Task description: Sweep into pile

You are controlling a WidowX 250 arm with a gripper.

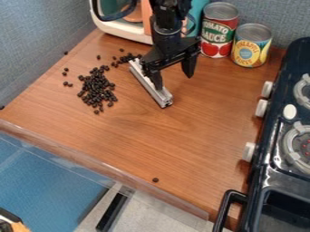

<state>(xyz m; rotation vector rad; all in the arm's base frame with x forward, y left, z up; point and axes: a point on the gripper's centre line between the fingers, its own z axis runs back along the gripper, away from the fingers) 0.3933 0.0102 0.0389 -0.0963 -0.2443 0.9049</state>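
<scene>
2 closed cans (219,32) near gripper (174,82)

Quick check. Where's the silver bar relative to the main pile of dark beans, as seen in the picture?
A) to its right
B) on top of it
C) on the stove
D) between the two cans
A: the silver bar lies right of the main pile, bare wood between them.
</scene>
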